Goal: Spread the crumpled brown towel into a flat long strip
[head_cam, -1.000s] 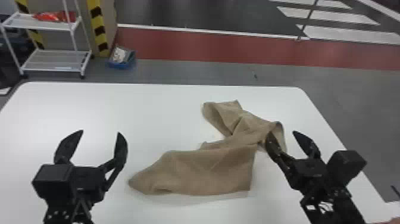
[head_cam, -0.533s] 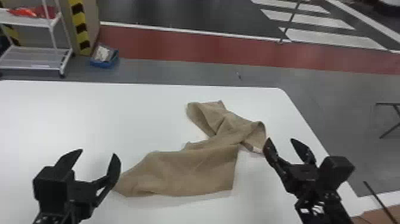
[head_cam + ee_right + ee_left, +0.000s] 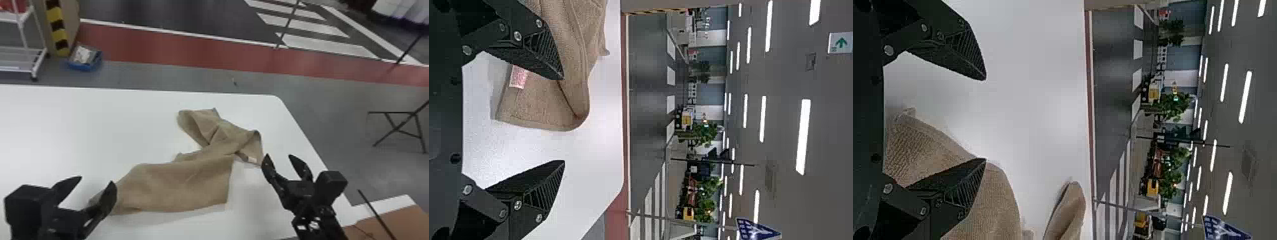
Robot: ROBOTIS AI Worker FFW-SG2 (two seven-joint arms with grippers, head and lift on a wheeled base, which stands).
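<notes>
My arms [image 3: 330, 223] are black, with a boxy housing [image 3: 332, 182] beside flat fingers [image 3: 268, 167] that taper to points. Up close I see ridged inner faces [image 3: 970, 47] and round, silvery screws [image 3: 888, 50].

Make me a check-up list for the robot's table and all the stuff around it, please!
Surface: white table, pale and smooth.
Job's things: brown towel, twisted in the middle, folded at its far end, not a flat strip; pale tag on it.
Clutter: blue bin with things inside, on the floor.
Grippers: left gripper open at the towel's left end; right gripper open beside its right end; both empty.
Cables: nothing certain; one thin dark line might be one.
Surroundings: white rack, striped floor markings.
</notes>
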